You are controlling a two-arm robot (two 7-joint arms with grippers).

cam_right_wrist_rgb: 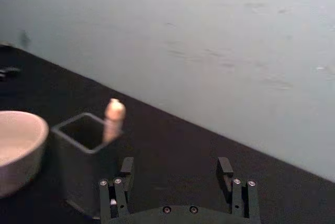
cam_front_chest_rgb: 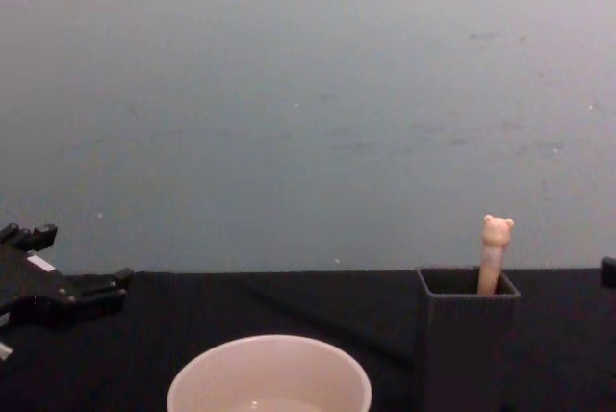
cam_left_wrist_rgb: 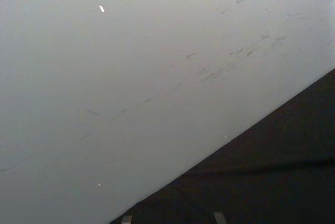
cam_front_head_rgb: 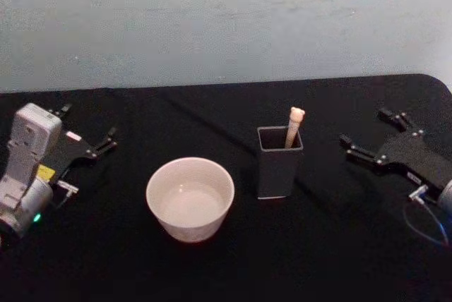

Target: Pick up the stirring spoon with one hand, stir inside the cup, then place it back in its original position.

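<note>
On the black table (cam_front_head_rgb: 212, 274), the spoon (cam_front_head_rgb: 294, 125) stands in the holder (cam_front_head_rgb: 275, 171) beside the cup (cam_front_head_rgb: 189, 198), its bowl hidden. The left gripper (cam_front_head_rgb: 86, 124) and right gripper (cam_front_head_rgb: 367, 127) are spread wide and empty.

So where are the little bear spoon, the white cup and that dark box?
stirring spoon (cam_front_head_rgb: 294, 125): head view, beige handle below the bear head.
cup (cam_front_head_rgb: 191, 230): head view, outer front wall.
dark holder (cam_front_head_rgb: 275, 175): head view, front wall.

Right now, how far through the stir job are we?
Done: nothing visibly. The stirring spoon stands in the dark holder, beside the cup. In hand: nothing. The left gripper and right gripper sit out to either side, fingers open. Left, by the looks of it: grasp, stir, return.
</note>
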